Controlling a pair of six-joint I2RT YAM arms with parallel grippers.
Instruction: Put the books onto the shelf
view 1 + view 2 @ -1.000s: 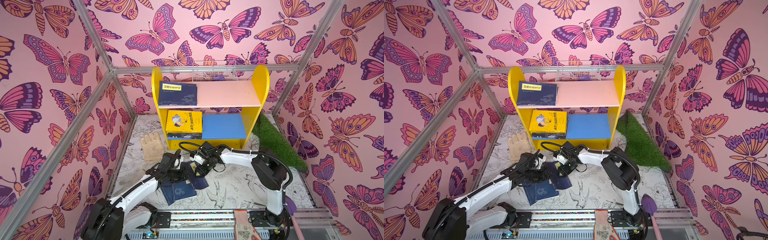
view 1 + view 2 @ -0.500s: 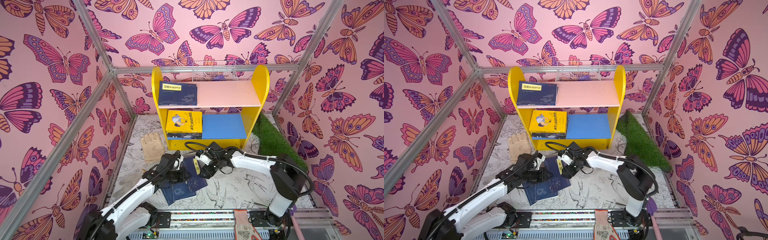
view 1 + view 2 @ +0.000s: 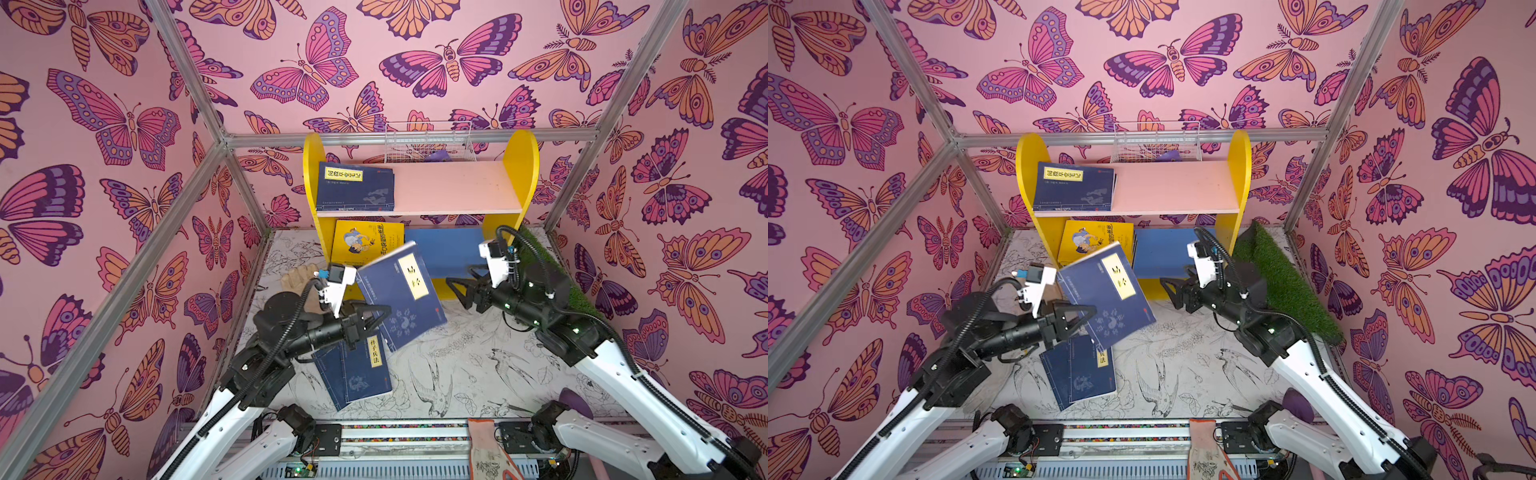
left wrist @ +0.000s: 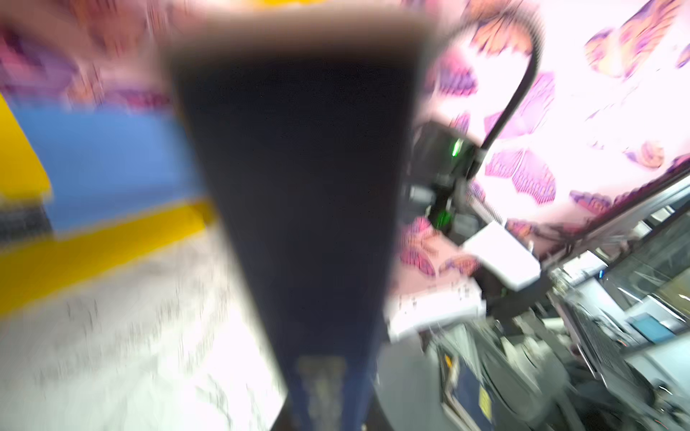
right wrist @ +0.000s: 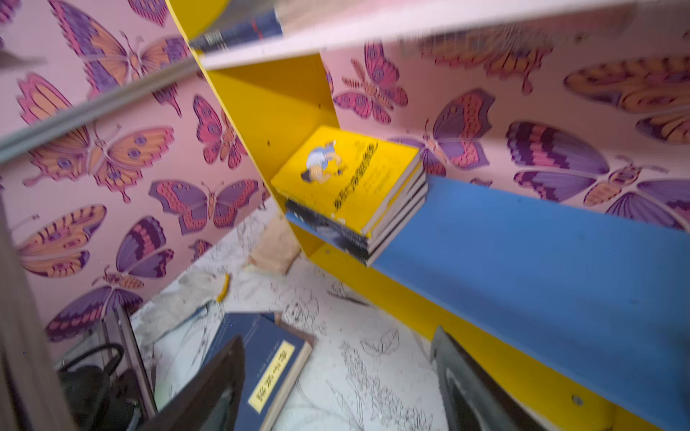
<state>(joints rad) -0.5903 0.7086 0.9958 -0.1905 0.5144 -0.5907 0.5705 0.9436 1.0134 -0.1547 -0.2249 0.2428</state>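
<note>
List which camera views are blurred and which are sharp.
Left wrist view: heavy motion blur, a dark navy book fills the middle, the shelf smeared. Right wrist view: milder smear, the yellow book recognisable. Both top views: sharp, evenly lit.

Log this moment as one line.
left gripper: shut on navy book, raised, tilted | right gripper: open, empty, near shelf | navy stack: on mat, unshelved

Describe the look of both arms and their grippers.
The left arm and right arm have white lower links, black upper links and joints, and ribbed black cables alongside. The left gripper and right gripper are black, triangular and open-framed. A white camera box sits at each wrist.
</note>
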